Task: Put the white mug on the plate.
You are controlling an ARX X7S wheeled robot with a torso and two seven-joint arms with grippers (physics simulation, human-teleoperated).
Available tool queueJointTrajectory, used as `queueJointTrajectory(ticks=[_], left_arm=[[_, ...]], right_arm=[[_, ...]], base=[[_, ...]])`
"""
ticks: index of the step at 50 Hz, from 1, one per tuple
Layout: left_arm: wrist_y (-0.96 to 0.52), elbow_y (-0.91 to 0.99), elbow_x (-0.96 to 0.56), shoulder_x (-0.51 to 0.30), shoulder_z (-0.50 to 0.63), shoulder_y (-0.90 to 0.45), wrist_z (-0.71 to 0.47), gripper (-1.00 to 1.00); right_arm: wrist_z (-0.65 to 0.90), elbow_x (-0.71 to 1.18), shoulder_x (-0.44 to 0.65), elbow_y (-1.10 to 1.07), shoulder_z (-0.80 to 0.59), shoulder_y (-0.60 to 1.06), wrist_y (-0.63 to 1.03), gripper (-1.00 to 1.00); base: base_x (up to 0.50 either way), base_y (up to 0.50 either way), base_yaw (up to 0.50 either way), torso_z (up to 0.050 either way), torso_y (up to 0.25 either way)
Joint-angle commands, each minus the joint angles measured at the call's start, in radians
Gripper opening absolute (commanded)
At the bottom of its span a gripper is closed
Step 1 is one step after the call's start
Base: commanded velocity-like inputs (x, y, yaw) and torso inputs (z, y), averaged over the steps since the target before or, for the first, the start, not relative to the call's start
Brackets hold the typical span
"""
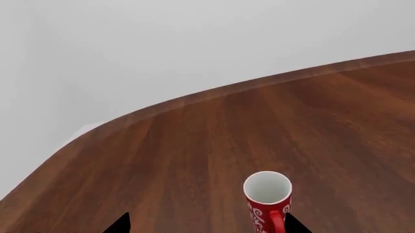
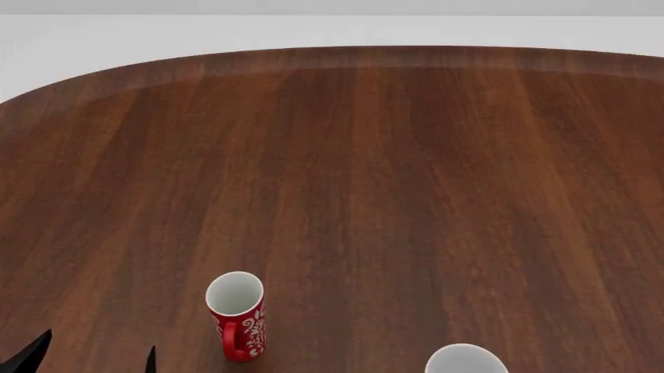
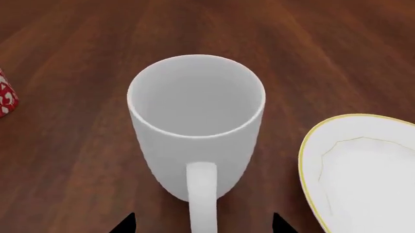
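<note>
The white mug [image 3: 194, 126] stands upright on the wooden table, its handle pointing toward my right gripper [image 3: 202, 226]. That gripper is open, its two dark fingertips [image 3: 126, 224] wide apart on either side of the handle, not touching it. The plate [image 3: 363, 170], white with a thin gold rim, lies right beside the mug. In the head view only the mug's rim [image 2: 466, 360] shows at the bottom edge; the plate and right gripper are out of view there. My left gripper [image 1: 207, 226] is open and empty, close to the red mug [image 1: 267, 201].
The red mug with white swirls [image 2: 236, 315] stands upright left of the white mug, and its edge shows in the right wrist view [image 3: 5, 99]. The left gripper [image 2: 93, 357] shows at the bottom left. The brown table [image 2: 415, 155] has a curved far edge.
</note>
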Motion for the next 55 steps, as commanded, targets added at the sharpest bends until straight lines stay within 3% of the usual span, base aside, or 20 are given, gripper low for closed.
queueJointTrajectory(ticks=[1, 19, 20, 55], left_arm=[[0.005, 0.008, -0.004, -0.003, 0.006, 0.006, -0.005, 1.0], [-0.013, 0.053, -0.001, -0.012, 0.025, 0.008, -0.015, 1.0], [-0.014, 0.055, 0.0, -0.012, 0.026, 0.008, -0.016, 1.0], [0.005, 0.01, -0.011, -0.016, 0.039, -0.006, -0.026, 1.0]], right_arm=[[-0.008, 0.0, -0.005, 0.046, -0.009, 0.031, -0.008, 1.0], [-0.032, 0.014, -0.013, 0.124, -0.009, 0.073, -0.042, 1.0], [-0.03, 0.01, -0.012, 0.124, -0.007, 0.07, -0.055, -1.0], [0.117, -0.008, 0.044, -0.245, 0.037, -0.126, -0.058, -1.0]], base=[[0.0, 0.0, 0.0, 0.0, 0.0], [0.0, 0.0, 0.0, 0.0, 0.001], [0.0, 0.0, 0.0, 0.0, 0.0], [0.0, 0.0, 0.0, 0.0, 0.0]])
